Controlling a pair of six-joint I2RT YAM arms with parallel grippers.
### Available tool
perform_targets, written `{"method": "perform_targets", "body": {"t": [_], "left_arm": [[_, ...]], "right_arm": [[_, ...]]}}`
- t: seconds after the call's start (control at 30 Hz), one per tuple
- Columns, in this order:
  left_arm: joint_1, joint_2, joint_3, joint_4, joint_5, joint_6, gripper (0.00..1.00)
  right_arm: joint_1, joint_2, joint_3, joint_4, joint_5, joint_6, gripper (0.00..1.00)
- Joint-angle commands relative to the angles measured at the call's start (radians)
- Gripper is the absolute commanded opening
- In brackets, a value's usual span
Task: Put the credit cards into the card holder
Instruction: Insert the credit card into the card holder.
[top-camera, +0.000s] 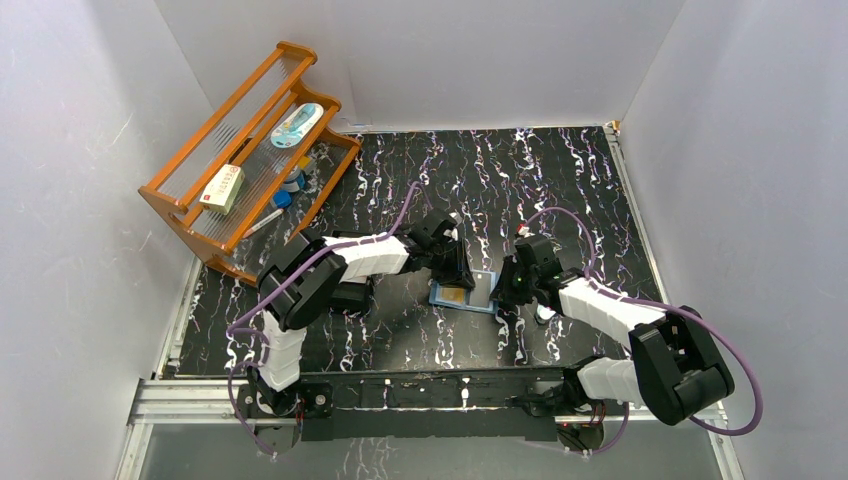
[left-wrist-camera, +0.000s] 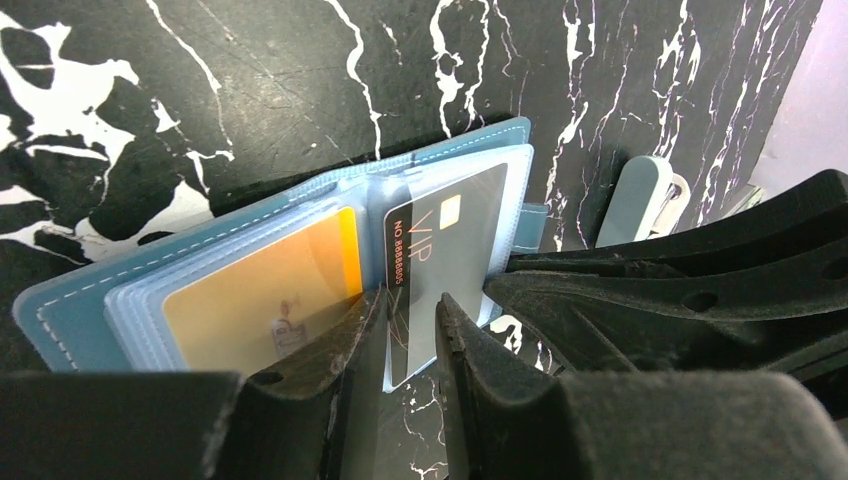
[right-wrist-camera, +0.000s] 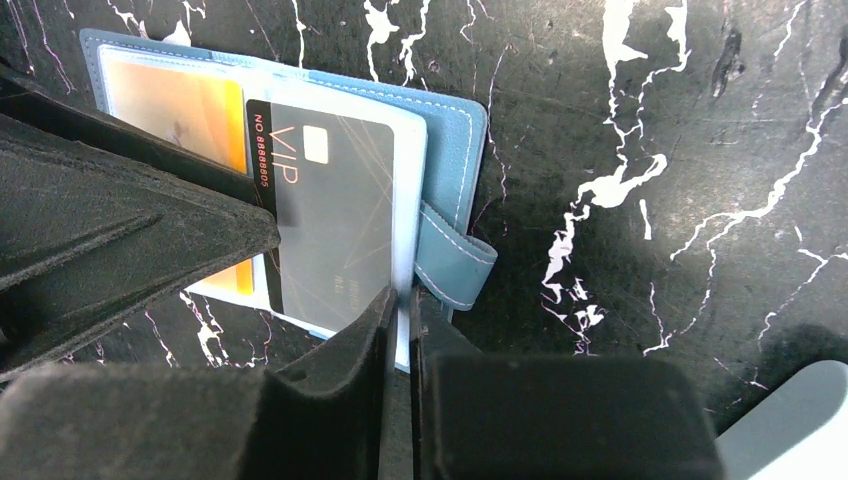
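Note:
The teal card holder (top-camera: 480, 283) lies open on the black marbled table between my two arms. An orange credit card (left-wrist-camera: 260, 290) sits in its left pocket. A grey card marked VIP (left-wrist-camera: 460, 240) lies partly inside the right pocket, its near edge sticking out. My left gripper (left-wrist-camera: 410, 296) stands narrowly open over that near edge, with table showing between its fingers. My right gripper (right-wrist-camera: 402, 292) is shut on the pale clear pocket edge of the holder (right-wrist-camera: 450, 130), just left of the snap tab (right-wrist-camera: 455, 260). The two grippers almost touch.
A wooden rack (top-camera: 250, 150) stands at the back left with a white-and-red box (top-camera: 224, 188) and other small items. A pale blue-grey rounded object (left-wrist-camera: 640, 195) lies on the table just beyond the holder. White walls enclose the table.

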Motion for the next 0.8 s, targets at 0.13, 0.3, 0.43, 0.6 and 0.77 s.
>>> {"method": "perform_targets", "body": {"t": [0.13, 0.3, 0.43, 0.6, 0.77], "left_arm": [[-0.039, 0.010, 0.071, -0.010, 0.035, 0.057, 0.24], [-0.039, 0.006, 0.065, 0.003, 0.049, 0.067, 0.32], [-0.038, -0.037, 0.073, -0.080, -0.017, 0.076, 0.38], [-0.020, -0.101, 0.076, -0.205, -0.102, 0.101, 0.51], [0.024, -0.159, 0.059, -0.288, -0.158, 0.146, 0.64]], "right_arm": [[-0.003, 0.009, -0.005, 0.034, 0.010, -0.018, 0.17], [-0.003, -0.012, 0.012, 0.001, 0.021, -0.029, 0.21], [-0.004, -0.063, 0.036, -0.050, 0.032, -0.032, 0.22], [-0.003, -0.109, 0.041, -0.060, 0.023, -0.026, 0.22], [-0.003, -0.078, 0.034, -0.032, -0.013, -0.020, 0.22]]}}
